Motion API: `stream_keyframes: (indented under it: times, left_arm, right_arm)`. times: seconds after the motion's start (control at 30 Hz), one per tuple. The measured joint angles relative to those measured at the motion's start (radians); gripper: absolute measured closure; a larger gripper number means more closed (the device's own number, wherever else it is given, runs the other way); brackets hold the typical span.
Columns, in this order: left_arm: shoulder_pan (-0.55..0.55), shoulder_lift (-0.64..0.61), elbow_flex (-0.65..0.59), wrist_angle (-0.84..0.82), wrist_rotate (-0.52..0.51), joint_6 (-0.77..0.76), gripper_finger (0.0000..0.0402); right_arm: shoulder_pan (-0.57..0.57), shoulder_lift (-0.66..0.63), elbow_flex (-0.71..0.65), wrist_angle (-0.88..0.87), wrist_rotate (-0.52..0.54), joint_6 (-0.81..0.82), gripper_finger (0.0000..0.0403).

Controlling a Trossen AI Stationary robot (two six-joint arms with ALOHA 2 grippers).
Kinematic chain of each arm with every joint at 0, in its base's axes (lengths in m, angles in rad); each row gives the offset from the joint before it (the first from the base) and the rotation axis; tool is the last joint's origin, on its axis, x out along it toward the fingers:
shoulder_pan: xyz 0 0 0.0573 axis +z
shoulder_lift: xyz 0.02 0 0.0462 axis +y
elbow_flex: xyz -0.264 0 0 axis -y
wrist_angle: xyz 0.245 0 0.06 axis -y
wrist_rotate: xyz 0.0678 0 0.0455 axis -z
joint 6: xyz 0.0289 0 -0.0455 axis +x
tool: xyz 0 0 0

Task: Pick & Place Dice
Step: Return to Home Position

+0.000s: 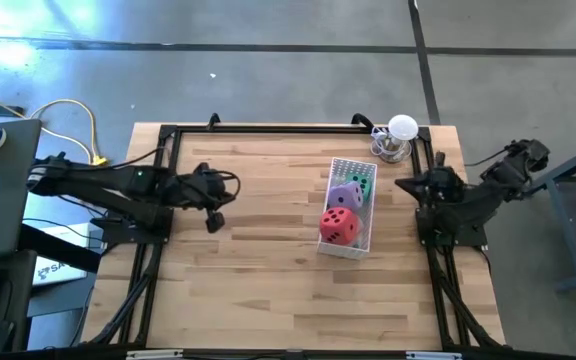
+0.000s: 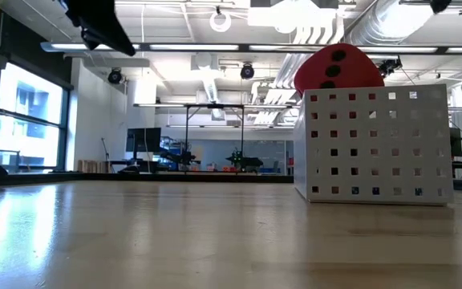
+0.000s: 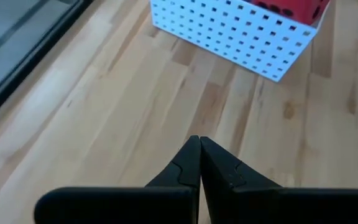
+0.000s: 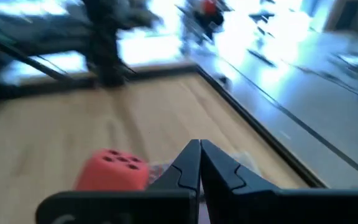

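Red foam, by its look, makes up the topmost die (image 1: 340,226), which sits tilted in the near end of the white bin (image 1: 345,249) with a corner standing above the rim in the low view. The purple die (image 1: 345,196) and the green die (image 1: 362,184) lie behind it in the same bin. A pink die cannot be made out. The bin stands on the right half of the wooden surface (image 1: 268,290). The left gripper (image 3: 199,148) hangs above the left part of the surface, well apart from the bin, with its fingers closed tip to tip and nothing between them. The right gripper (image 4: 199,149) sits at the right edge of the surface, near the bin, likewise closed and empty. In my judgement these cubes are light and soft, likely to yield under pressure and unlikely to slip or break. A hold should go across two opposite flat faces, centred and clear of the corners. With the bin walls close beside the dice, any approach should come from above, taking the red die first.
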State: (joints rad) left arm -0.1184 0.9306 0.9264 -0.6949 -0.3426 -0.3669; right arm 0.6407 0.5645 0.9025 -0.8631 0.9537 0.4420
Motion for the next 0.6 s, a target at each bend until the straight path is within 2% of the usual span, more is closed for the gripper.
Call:
stream_keyframes:
  times: [0.1,0.23,0.37,0.47,0.6]
  left_arm:
    - [0.0,-0.046,-0.037,-0.005,-0.023,0.018,0.0401]
    - [0.013,-0.094,-0.089,0.005,-0.038,0.023,0.0401]
    - [0.033,-0.122,-0.126,0.05,-0.038,0.044,0.0401]
    - [0.046,-0.127,-0.145,0.118,-0.018,0.081,0.0401]
    - [0.042,-0.124,-0.146,0.181,0.067,0.165,0.0401]
  right_arm:
    - [-0.008,-0.177,-0.165,0.256,-0.101,-0.198,0.0401]
    - [-0.033,-0.391,-0.357,0.579,-0.297,-0.383,0.0401]
    - [-0.053,-0.544,-0.507,0.73,-0.406,-0.459,0.0401]
    - [-0.065,-0.556,-0.599,0.792,-0.409,-0.474,0.0401]
    - [-0.092,-0.549,-0.666,0.87,-0.458,-0.461,0.0401]
